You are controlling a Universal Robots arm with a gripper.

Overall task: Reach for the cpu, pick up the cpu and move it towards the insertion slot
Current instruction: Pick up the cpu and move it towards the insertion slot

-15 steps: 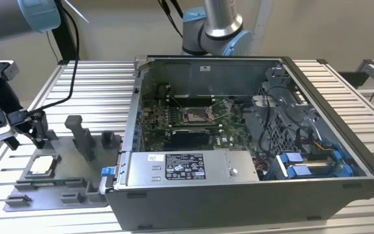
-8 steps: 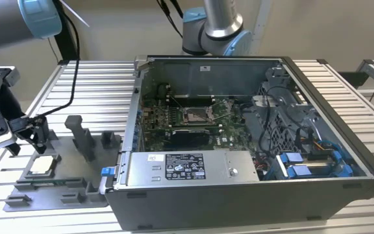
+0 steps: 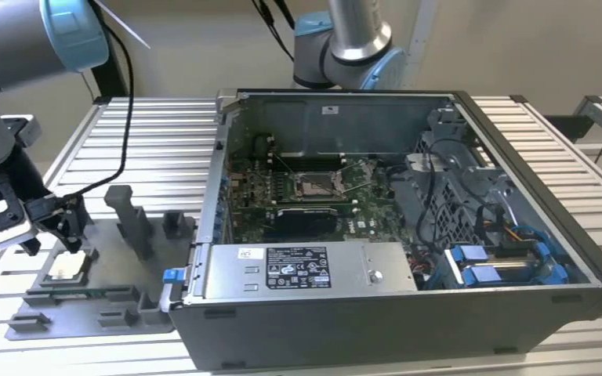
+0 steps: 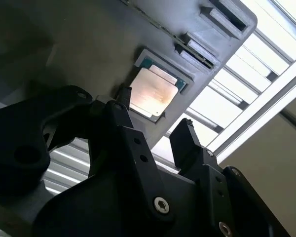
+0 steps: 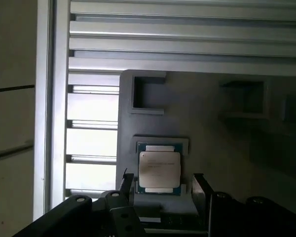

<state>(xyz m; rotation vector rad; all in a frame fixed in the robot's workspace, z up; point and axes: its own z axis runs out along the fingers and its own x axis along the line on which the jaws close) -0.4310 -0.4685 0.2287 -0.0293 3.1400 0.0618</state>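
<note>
My gripper (image 5: 163, 181) hangs directly over the cpu (image 5: 159, 169), fingers (image 5: 200, 192) spread to either side of it. The insertion slot (image 3: 320, 182) lies well apart, inside the case.

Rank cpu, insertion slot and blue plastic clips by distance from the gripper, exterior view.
1. cpu: in the grey fixture, just below the gripper, exterior view's left.
2. insertion slot: on the motherboard, mid-picture.
3. blue plastic clips: far at the exterior view's right.

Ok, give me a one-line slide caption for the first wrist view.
Open claw straddles the cpu, not yet gripping it, as it lies seated in the grey fixture.
</note>
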